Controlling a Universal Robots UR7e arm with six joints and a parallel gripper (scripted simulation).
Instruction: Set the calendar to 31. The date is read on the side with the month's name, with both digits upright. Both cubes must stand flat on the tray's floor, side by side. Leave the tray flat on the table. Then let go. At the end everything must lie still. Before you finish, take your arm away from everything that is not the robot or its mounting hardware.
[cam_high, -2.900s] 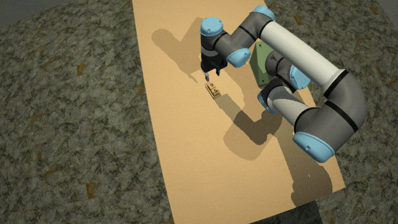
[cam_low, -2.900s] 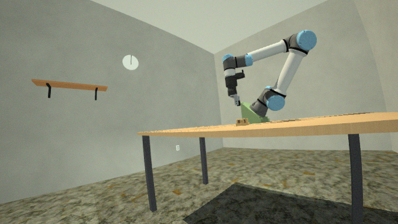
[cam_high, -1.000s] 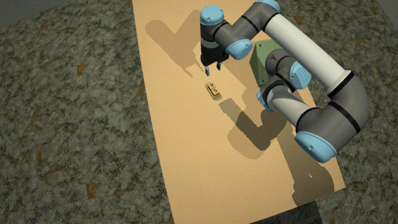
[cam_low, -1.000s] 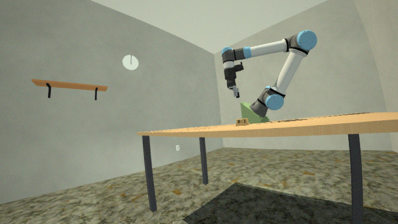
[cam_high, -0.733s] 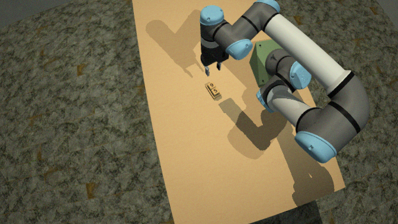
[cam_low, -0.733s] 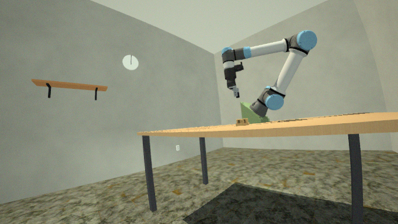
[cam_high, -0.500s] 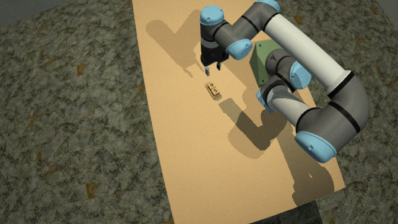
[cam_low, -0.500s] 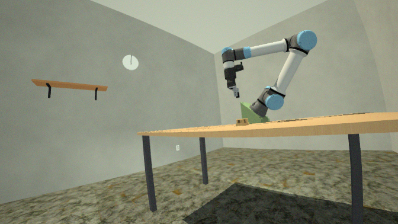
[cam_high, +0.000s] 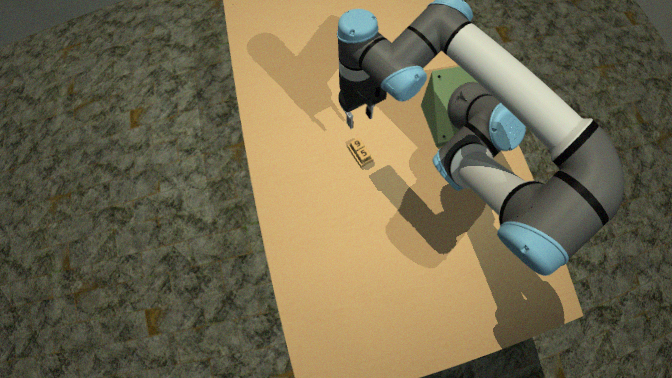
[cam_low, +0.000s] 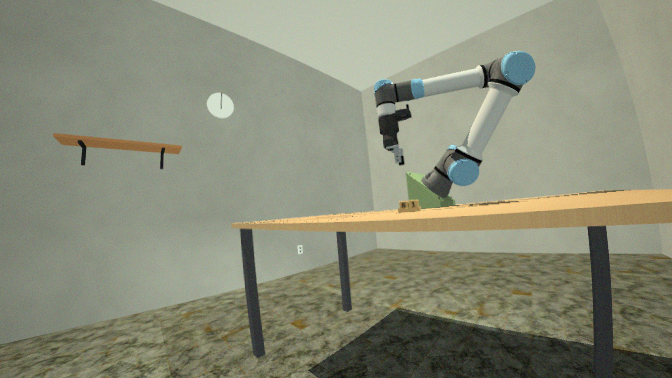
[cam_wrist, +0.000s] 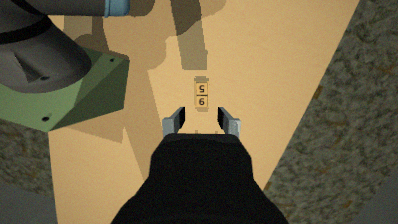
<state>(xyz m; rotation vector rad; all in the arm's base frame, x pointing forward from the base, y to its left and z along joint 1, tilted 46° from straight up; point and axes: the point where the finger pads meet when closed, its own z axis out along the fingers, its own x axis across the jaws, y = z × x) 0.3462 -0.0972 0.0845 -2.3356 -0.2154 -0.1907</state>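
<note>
The small wooden calendar tray (cam_high: 367, 163) (cam_wrist: 201, 79) lies flat on the table (cam_high: 325, 250) (cam_low: 500, 214). It holds two cubes side by side. One cube (cam_high: 356, 145) (cam_wrist: 202, 101) shows a 9 or 6 on top, the other cube (cam_high: 363, 152) (cam_wrist: 201, 88) shows a 5. In the exterior view the calendar (cam_low: 408, 205) is too small for its side digits to be read. My gripper (cam_high: 360, 117) (cam_low: 399, 160) (cam_wrist: 201, 113) is open and empty. It points down and hangs well above the table, a little to one side of the calendar.
The green arm base (cam_high: 437, 105) (cam_low: 417, 187) (cam_wrist: 90, 95) stands on the table close to the calendar, with the arm's lower joints over it. The table's long edge (cam_wrist: 320, 90) runs beside the calendar, with the stone floor beyond it.
</note>
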